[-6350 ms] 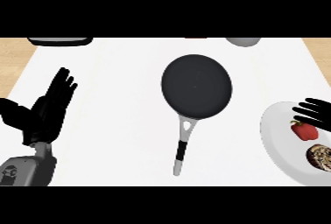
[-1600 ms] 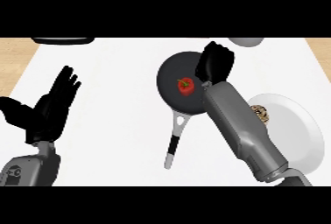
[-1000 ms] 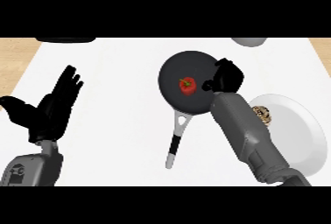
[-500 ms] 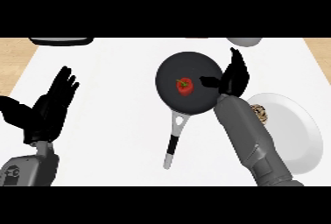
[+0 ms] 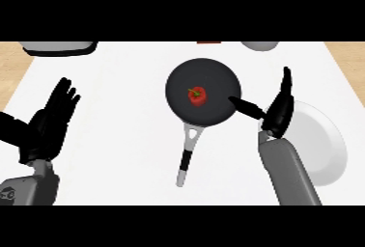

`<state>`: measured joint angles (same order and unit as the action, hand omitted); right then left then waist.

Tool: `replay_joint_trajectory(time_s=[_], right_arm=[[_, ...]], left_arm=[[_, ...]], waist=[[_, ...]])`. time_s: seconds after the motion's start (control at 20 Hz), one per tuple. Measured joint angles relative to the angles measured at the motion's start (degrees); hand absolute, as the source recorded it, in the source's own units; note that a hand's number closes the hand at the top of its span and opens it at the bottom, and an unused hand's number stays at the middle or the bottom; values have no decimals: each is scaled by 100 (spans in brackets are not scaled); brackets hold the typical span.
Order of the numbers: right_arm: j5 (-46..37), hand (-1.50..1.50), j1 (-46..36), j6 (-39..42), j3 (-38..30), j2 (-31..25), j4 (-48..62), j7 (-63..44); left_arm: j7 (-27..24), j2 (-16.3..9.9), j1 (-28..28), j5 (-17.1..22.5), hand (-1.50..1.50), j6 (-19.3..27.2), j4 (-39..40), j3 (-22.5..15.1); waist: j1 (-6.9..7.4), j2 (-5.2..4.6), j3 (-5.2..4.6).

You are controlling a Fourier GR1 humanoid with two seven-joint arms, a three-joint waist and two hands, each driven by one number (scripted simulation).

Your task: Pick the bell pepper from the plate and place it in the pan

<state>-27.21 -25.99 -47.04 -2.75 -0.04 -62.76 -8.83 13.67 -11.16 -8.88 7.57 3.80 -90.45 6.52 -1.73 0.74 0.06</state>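
The red bell pepper (image 5: 197, 95) lies in the black pan (image 5: 203, 91); the right hand (image 5: 276, 111) beside the pan and the left hand (image 5: 47, 124) have released, straight fingers

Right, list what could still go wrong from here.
1. The right hand is open just beside the pan, its thumb over the rim. Drawing back carelessly, it could nudge the pan and shift the pepper lying inside.
2. The right forearm lies along the plate and covers part of it; a sideways swing might knock the plate.
3. The pan's handle sticks out toward the robot, so either arm could catch it. The left hand rests open at the left, well clear.
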Motion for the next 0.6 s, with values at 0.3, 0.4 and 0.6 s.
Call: replay_joint_trajectory(time_s=[0.3,0.4,0.6], right_arm=[[724,-150,1985,642,606,-54,-2140,575],[768,-150,2545,730,755,-78,-2712,640],[808,-150,3431,823,943,-130,-3472,835]], left_arm=[[-56,77,22,-117,0,94,-11,-51],[-32,87,93,-101,0,48,-108,-72],[-23,126,118,-123,0,5,-184,-100]], waist=[[-30,-10,-5],[24,-25,-6],[94,-49,-7]])
